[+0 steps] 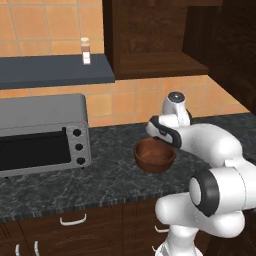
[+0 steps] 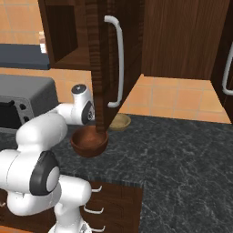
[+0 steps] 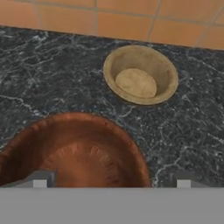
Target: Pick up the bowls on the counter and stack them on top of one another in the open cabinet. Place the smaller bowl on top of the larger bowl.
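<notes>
The larger bowl (image 1: pixel 154 155), dark reddish-brown wood with a thick rim, sits upright mid-counter (image 1: pixel 110 170). The smaller bowl (image 3: pixel 140 75), light tan, stands upright behind it, apart, near the counter's back edge by the tiles.

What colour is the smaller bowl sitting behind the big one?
Light tan; the smaller bowl shows best in the hand view, beyond the reddish-brown larger bowl.

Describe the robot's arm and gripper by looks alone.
The arm is made of glossy white rounded segments with dark grey rings at the joints and a grey cap on one end. No cables or markings show. The gripper has two small grey, blocky fingertips.
</notes>
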